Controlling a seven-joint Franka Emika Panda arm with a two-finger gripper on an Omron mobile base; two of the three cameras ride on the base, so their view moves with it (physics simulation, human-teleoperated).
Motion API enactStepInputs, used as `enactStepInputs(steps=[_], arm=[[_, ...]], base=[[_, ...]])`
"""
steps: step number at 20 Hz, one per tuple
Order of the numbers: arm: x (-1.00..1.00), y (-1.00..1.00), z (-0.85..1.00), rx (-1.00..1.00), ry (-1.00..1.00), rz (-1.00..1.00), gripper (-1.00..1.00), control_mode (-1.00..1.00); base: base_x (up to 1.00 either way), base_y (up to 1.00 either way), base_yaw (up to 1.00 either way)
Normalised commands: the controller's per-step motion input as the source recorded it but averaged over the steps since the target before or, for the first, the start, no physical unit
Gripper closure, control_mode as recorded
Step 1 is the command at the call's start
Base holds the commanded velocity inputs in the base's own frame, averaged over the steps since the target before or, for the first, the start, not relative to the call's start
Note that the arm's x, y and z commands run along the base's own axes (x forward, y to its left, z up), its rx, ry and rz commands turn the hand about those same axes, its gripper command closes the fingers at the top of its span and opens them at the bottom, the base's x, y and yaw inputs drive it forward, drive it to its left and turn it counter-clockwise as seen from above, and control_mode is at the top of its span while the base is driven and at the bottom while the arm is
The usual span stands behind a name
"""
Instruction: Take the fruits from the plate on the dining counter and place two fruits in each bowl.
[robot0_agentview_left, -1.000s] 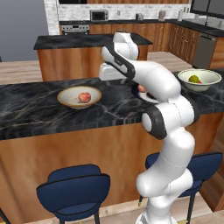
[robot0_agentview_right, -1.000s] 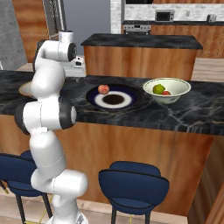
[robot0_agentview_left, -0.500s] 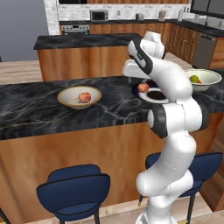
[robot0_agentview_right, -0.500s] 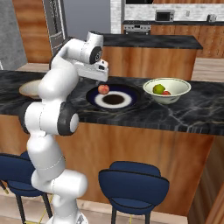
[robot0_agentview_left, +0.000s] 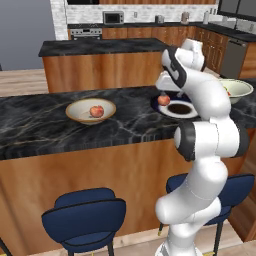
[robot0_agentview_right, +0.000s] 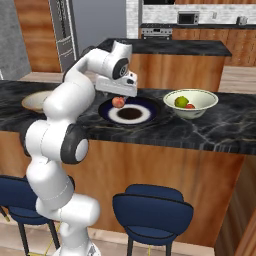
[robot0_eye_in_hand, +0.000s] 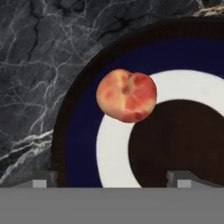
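One pinkish-red fruit (robot0_eye_in_hand: 127, 95) lies on the navy-rimmed plate (robot0_eye_in_hand: 78, 131), at its left edge (robot0_agentview_left: 164, 100) (robot0_agentview_right: 118, 102). My gripper (robot0_eye_in_hand: 111, 181) hangs open above the plate, a little to one side of the fruit, its fingertips (robot0_eye_in_hand: 43, 181) wide apart with nothing between them. The plate (robot0_agentview_left: 178, 114) (robot0_agentview_right: 150, 107) rests on the dining counter (robot0_agentview_left: 40, 130). Further left, the tan bowl (robot0_agentview_left: 75, 107) (robot0_agentview_right: 31, 101) holds another pinkish-red fruit (robot0_agentview_left: 96, 111). On the right, the pale bowl (robot0_agentview_right: 207, 102) (robot0_agentview_left: 242, 90) contains the yellow-green fruit (robot0_agentview_right: 181, 101) and the red-orange fruit (robot0_agentview_right: 190, 106).
A black-topped island (robot0_agentview_left: 100, 47) stands behind the counter. Blue stools (robot0_agentview_left: 85, 215) (robot0_agentview_right: 152, 210) sit below the counter's front edge. My own arm (robot0_agentview_left: 207, 95) crosses in front of the plate's right side in the left base view.
The arm has swung from the middle of the counter toward the plate, and the hand now hangs over it, a little to one side of the fruit. Nothing was picked up.
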Motion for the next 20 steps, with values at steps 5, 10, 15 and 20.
enactStepInputs(steps=[5, 10, 15, 20], arm=[[0.09, 0.26, -0.01, -0.13, 0.00, 0.14, -1.00, -1.00], [0.29, 0.34, -0.01, -0.15, 0.00, 0.08, -1.00, -1.00], [0.16, -0.36, -0.18, 0.00, 0.02, 0.00, -1.00, -1.00], [0.23, -0.41, -0.13, 0.00, 0.04, 0.00, -1.00, -1.00]], base=[[0.00, 0.00, 0.00], [0.00, 0.00, 0.00], [0.00, 0.00, 0.00], [0.00, 0.00, 0.00]])
